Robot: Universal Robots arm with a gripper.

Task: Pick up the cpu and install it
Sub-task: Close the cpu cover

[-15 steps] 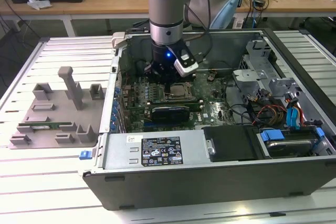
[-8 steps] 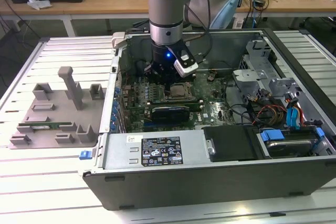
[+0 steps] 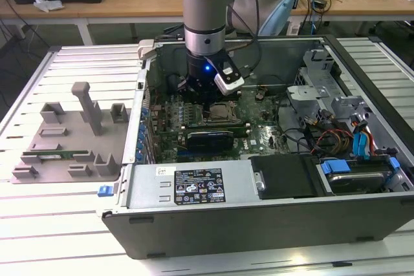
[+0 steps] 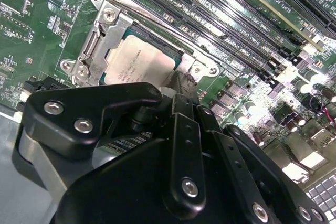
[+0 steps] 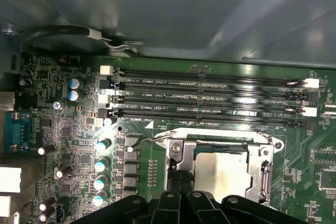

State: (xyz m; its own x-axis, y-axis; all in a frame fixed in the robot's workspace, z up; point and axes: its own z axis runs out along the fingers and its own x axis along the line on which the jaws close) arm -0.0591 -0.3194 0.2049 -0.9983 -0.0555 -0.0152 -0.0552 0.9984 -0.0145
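A robotics lab: open computer case [image 3: 259,224] on slatted table [image 3: 58,224], cluttered workbench [image 3: 116,6].

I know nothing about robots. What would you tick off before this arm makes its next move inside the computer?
1. The cpu lies flat inside the metal socket frame, as both wrist views show: ok.
2. Gripper is at the cpu's edge, over the socket: ok.
3. Gripper's hold on the cpu: none.
4. Socket lever locked down: cannot tell.
5. Memory slots beside the socket are apart from the gripper: ok.
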